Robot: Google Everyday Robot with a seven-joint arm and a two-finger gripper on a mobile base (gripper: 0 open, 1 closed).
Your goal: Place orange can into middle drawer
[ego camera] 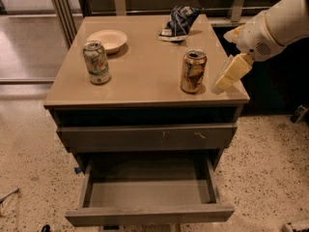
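Observation:
The orange can (193,71) stands upright on the right part of the cabinet top (145,83), near the front edge. My gripper (231,74) hangs just to the right of the can, at its height and a small gap away from it, holding nothing. The middle drawer (149,215) is pulled out wide open below, and its grey inner floor is bare. Above it, the drawer with pale scratch marks (147,137) is closed.
A green-and-white can (96,62) stands at the left of the top. A shallow pale bowl (107,39) sits behind it. A dark crumpled snack bag (179,21) lies at the back. Speckled floor surrounds the cabinet; a dark unit stands to its right.

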